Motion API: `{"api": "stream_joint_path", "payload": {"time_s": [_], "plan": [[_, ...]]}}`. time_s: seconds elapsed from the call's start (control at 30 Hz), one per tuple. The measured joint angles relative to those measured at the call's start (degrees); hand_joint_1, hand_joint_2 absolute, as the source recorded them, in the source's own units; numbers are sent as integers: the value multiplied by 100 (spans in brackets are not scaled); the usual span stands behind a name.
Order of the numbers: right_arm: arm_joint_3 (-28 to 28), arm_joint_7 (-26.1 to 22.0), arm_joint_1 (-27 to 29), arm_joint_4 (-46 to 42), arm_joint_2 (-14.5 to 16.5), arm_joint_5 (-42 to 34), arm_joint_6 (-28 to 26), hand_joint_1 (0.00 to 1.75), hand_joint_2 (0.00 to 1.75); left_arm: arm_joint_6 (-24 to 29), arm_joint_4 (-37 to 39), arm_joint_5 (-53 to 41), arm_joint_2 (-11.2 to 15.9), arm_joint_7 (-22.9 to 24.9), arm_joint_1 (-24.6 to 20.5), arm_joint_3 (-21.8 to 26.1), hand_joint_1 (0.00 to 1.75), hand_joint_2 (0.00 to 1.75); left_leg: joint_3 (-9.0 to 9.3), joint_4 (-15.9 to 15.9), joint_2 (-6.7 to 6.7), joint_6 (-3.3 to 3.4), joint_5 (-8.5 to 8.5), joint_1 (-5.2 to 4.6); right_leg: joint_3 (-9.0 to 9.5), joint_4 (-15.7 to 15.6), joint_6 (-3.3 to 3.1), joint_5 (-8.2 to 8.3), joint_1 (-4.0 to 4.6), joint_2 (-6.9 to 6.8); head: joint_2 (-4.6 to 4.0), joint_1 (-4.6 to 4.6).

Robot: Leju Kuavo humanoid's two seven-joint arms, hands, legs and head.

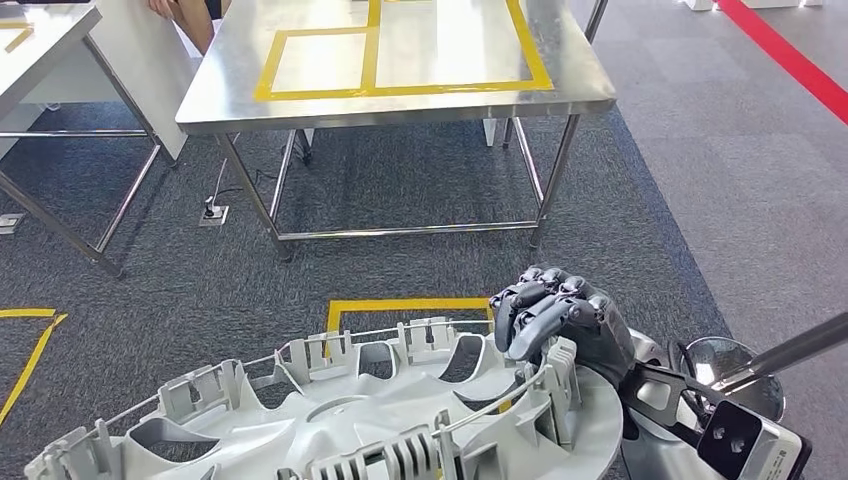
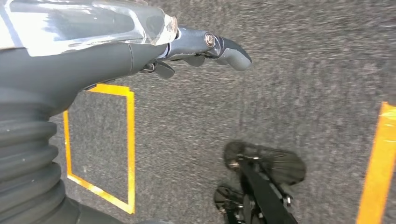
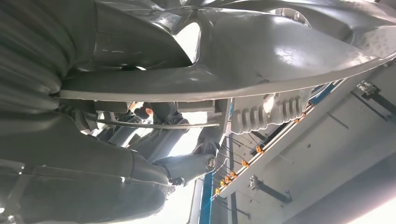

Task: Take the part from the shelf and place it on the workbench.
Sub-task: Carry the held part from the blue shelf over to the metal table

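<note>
The part is a large grey plastic wheel cover, held low at the bottom of the head view with its clipped inner side facing up. My right hand grips its right rim, dark fingers curled over the edge. In the right wrist view the fingers wrap the wire ring and rim of the wheel cover. The left wrist view has my left hand hanging free above the carpet. The steel workbench, marked with yellow tape rectangles, stands ahead of me.
A second steel table stands at the far left, and a person is beyond the workbench's far-left corner. Yellow tape marks a square on the grey carpet in front of me. A floor socket lies under the bench's left side. A red line crosses the floor at right.
</note>
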Motion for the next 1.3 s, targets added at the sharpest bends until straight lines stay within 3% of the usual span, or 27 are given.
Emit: {"api": "stream_joint_path", "payload": {"time_s": [0.07, 0.2, 0.27, 0.37, 0.4, 0.43, 0.5, 0.57, 0.6, 0.7, 0.73, 0.8, 0.87, 0.9, 0.93, 1.03, 1.07, 1.13, 1.23, 1.3], "plan": [[0, 1, -8, -4, 2, -13, 7, 175, 175, -1, -3, -2, 8, -5, -4, 0, 0, 175, 248, -512, -4, 59, 184, -26, 69, -21, 59, -85, 17, 11, 1, 2], [-5, 0, -19, -9, -1, -21, 15, 175, 175, 0, -5, -4, 10, -10, 1, 0, 0, 175, 384, -637, -13, 193, 118, -9, 113, 100, 187, -107, 22, 10, 0, 11], [-8, -1, -34, -10, -2, -25, 22, 175, 175, 0, -7, -4, 9, -13, 0, 0, 0, 175, 472, -657, -16, 255, 72, 15, -140, 565, 239, -285, 17, 2, 0, 31], [-10, -1, -28, -10, -5, -33, 35, 175, 175, -1, -7, 2, 8, -14, 6, 0, 0, 175, 560, -656, -18, 284, -32, 16, -839, 1577, 283, -640, 12, 0, 0, 41], [-11, -1, -23, -9, -8, -37, 43, 175, 175, -1, -7, 4, 8, -14, 11, 0, 0, 175, 610, -656, -22, 280, -75, 16, -967, 1653, 280, -610, 12, -1, -1, 43], [-13, 0, -21, -9, -9, -40, 51, 175, 175, 0, -7, 5, 5, -14, 14, 0, 0, 175, 679, -656, -28, 272, -125, 16, -982, 1501, 268, -451, 12, -2, -1, 43], [-17, 0, -25, -8, -11, -51, 65, 175, 175, 0, -6, 7, -1, -14, 18, 0, 0, 175, 825, -659, -37, 242, -238, 17, -779, 737, 228, 95, 13, -14, -1, 50], [-25, -1, -31, -4, -12, -62, 76, 175, 175, -1, -7, 10, -3, -14, 13, 0, 0, 175, 905, -662, -42, 181, -337, 6, -618, 183, 178, 370, 31, -35, -1, 45], [-31, -1, -35, -2, -13, -67, 81, 175, 175, -1, -8, 11, -3, -14, 14, 0, 0, 175, 926, -655, -40, 142, -363, 0, -597, 99, 143, 395, 42, -40, -1, 41], [-42, 1, -56, -3, -14, -75, 93, 175, 175, -4, -11, 14, -6, -14, 10, 0, 0, 175, 962, -593, -32, 55, -389, 2, -502, 69, 29, 363, 35, -25, -1, 33], [-41, 1, -71, -3, -13, -77, 95, 175, 175, -5, -11, 14, -8, -15, -2, 0, 0, 175, 898, -465, -31, 34, -409, 9, -451, 52, -2, 343, 23, -25, -1, 26], [-39, 1, -102, -4, -10, -89, 95, 175, 175, -10, -11, 14, -9, -16, -20, 0, 0, 175, 549, 126, -27, -17, -558, 25, -364, 28, -48, 291, 12, -26, -1, 16], [-36, 1, -113, -2, -11, -100, 95, 175, 175, -11, -11, 13, -6, -16, -16, 0, 0, 175, 52, 788, -25, -58, -798, 33, -288, 25, -71, 210, 15, -22, -1, 10], [-34, 1, -112, -1, -11, -103, 95, 175, 175, -12, -11, 13, -7, -16, -10, 0, 0, 175, -122, 916, -24, -64, -838, 33, -232, 25, -73, 161, 17, -19, -2, 10], [-33, 1, -111, -1, -12, -103, 93, 175, 175, -13, -11, 12, -9, -16, -6, 0, 0, 175, -192, 834, -24, -58, -749, 32, -163, 24, -71, 109, 19, -15, -2, 9], [-32, 1, -113, -2, -11, -104, 84, 175, 175, -15, -11, 12, -3, -16, -5, 0, 0, 175, 15, -148, -22, 10, -19, 9, 70, 15, -36, -58, 27, -9, -1, 16], [-31, 1, -115, -1, -11, -105, 79, 175, 175, -16, -11, 10, 1, -16, -5, 0, 0, 175, 80, -378, -20, 38, 67, -10, 117, 8, -8, -106, 31, -2, -1, 17], [-30, 1, -115, -1, -12, -105, 71, 175, 175, -16, -13, 4, 8, -15, 3, 0, 0, 175, 135, -521, -21, 108, 42, -44, 166, 5, 66, -152, 41, 11, -1, 21], [-37, 1, -120, -8, -23, -107, 62, 175, 175, -16, -16, -4, 13, -16, 15, 1, 0, 175, 342, -610, -29, 225, 108, -12, 218, 181, 159, -191, 45, 15, -1, 30], [-43, -1, -135, -17, -28, -111, 57, 175, 175, -18, -16, -6, 11, -16, -2, 0, 0, 175, 471, -632, -25, 265, 46, 10, -26, 664, 210, -418, 33, 10, -1, 55]]}}
